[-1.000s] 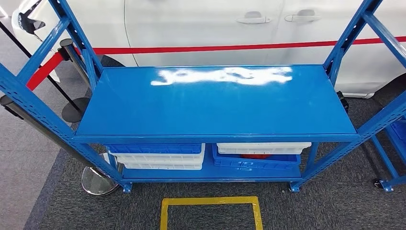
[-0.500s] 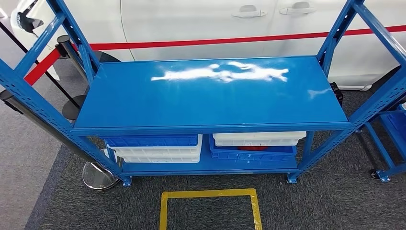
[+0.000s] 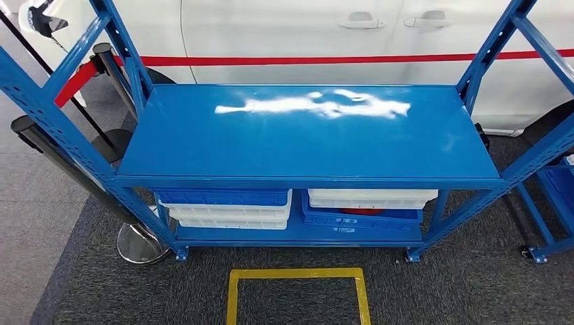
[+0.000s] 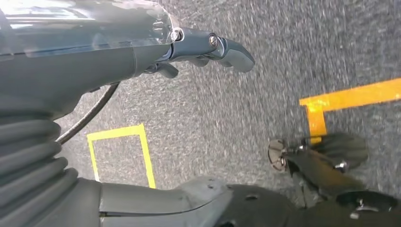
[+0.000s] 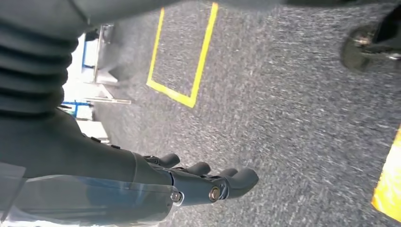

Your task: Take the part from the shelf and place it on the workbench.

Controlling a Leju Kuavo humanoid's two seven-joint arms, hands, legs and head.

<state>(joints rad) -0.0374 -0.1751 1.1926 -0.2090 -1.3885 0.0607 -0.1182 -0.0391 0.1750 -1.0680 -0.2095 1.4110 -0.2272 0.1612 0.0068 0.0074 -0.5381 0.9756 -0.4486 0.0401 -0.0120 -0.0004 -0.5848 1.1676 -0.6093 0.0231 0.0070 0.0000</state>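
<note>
1. The left hand (image 4: 208, 47) hangs over dark grey carpet (image 4: 265, 109) in the left wrist view; its dark fingers lie straight and a little apart, and it holds nothing.
2. The right hand (image 5: 208, 182) hangs the same way in the right wrist view, fingers stretched out side by side with small gaps, nothing in its grasp.
3. No brand, label or writing can be read in any view.
4. Both wrist views look down at the floor, where yellow tape (image 4: 120, 151) marks out a square; the right wrist view shows a taped square (image 5: 182, 56) too, plus a pale patch of floor and a bit of blue frame at one edge.
5. The head view shows a yellow taped square (image 3: 298, 294) on the carpet just in front of a blue steel shelf rack (image 3: 308, 132), whose wide top board carries a bright glare.
6. On the rack's lower level sit stacked trays: a blue tray over white trays (image 3: 227, 211) on the left, a white tray (image 3: 371, 198) over a blue tray (image 3: 359, 222) on the right.
7. A red object (image 3: 360, 212) peeks out between the right-hand trays; whether it is the part cannot be told.
8. Behind the rack stands a white car (image 3: 304, 34), with a red barrier belt (image 3: 325, 59) stretched before it from a black post (image 3: 112, 68).
</note>
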